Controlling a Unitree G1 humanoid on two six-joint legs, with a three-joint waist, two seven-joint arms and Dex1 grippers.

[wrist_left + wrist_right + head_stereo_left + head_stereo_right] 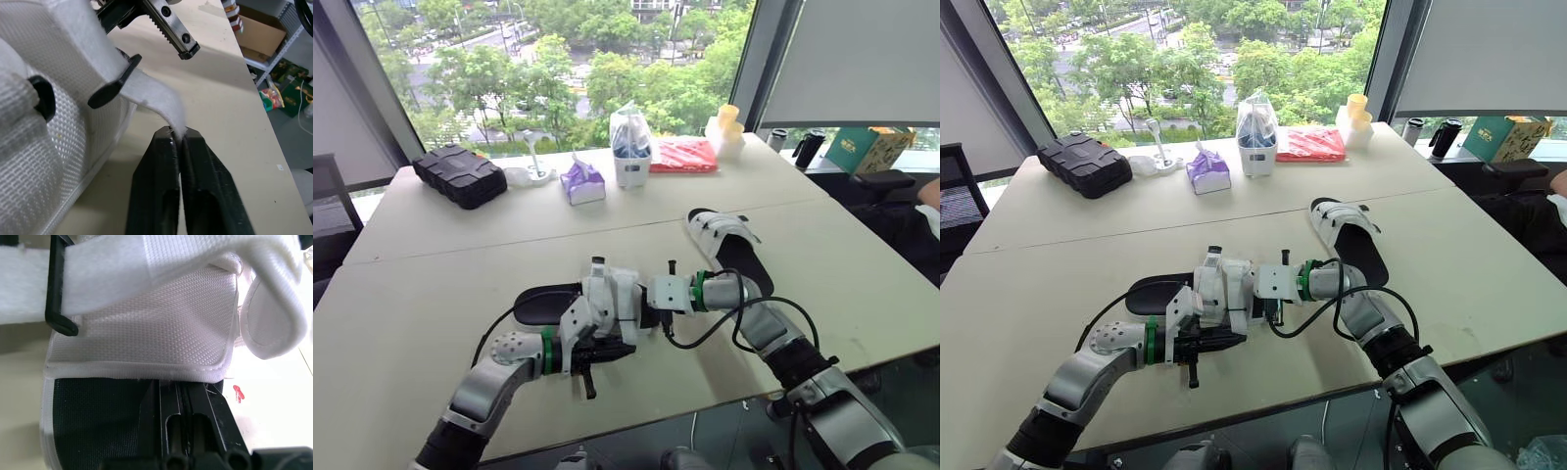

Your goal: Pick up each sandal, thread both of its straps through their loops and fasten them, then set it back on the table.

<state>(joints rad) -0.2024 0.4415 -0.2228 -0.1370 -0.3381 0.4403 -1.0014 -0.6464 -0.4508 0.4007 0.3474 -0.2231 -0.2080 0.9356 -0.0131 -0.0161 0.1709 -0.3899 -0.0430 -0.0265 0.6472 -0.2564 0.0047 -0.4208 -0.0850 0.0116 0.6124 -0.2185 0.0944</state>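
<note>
Currently my left end effector (178, 134) is clamped on the tip of the white strap (146, 93), which passes through the black loop (115, 83) just ahead of it. My right end effector (178, 396) is closed on the sandal (548, 302) at its woven mesh edge. Recommendation: pull steadily along the strap's line, keeping it flat, then fold it back. The second sandal (729, 245) lies on the desk (440, 245) beyond the right end effector.

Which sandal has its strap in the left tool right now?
The near sandal, strap pinched in the left tool; the other sandal lies alone farther right.
</note>
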